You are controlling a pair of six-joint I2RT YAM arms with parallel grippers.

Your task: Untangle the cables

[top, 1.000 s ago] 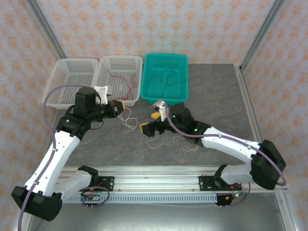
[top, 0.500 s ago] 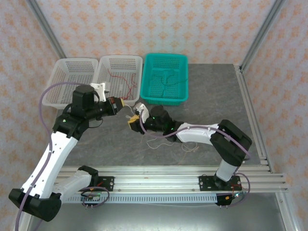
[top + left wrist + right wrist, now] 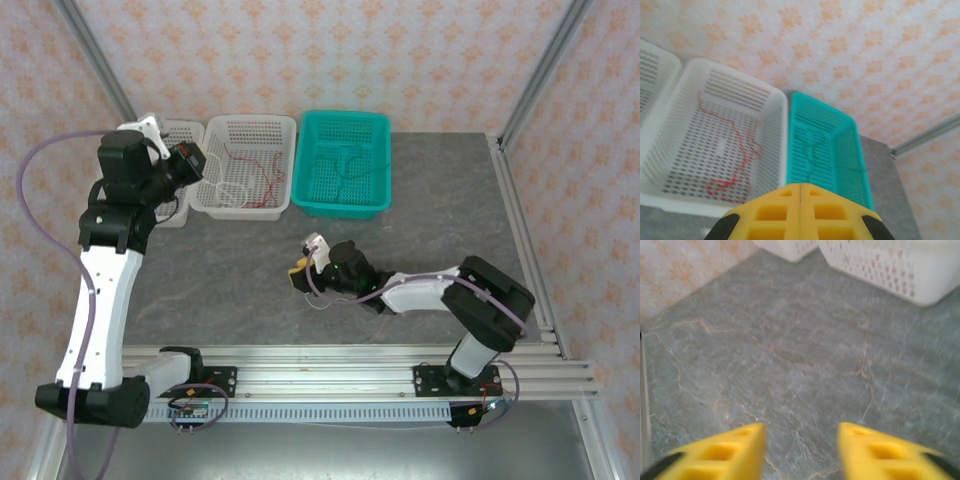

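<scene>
1. While the left arm stands raised over the far-left corner, the left fingers [image 3: 780, 212] are pressed together tip to tip, and a white cable runs from them into the middle white basket.
2. Right fingers [image 3: 725, 450] hang low over the grey surface [image 3: 440, 220]. They are parted with a clear gap, and the gap holds nothing.
3. Red cable [image 3: 744, 152] lies in loose curls inside the middle white basket [image 3: 250, 121]. A white cable [image 3: 235, 190] sits looped at the near end of that basket.
4. Green cable [image 3: 809, 145] lies in the teal basket [image 3: 345, 115], which stands just beside the middle white basket on its right.
5. A thin pale cable [image 3: 325, 300] lies loose on the surface near the right fingers, on the side toward the arm bases.
6. Left white basket [image 3: 185, 126] is partly hidden behind the left arm, so I cannot tell what is in it.
</scene>
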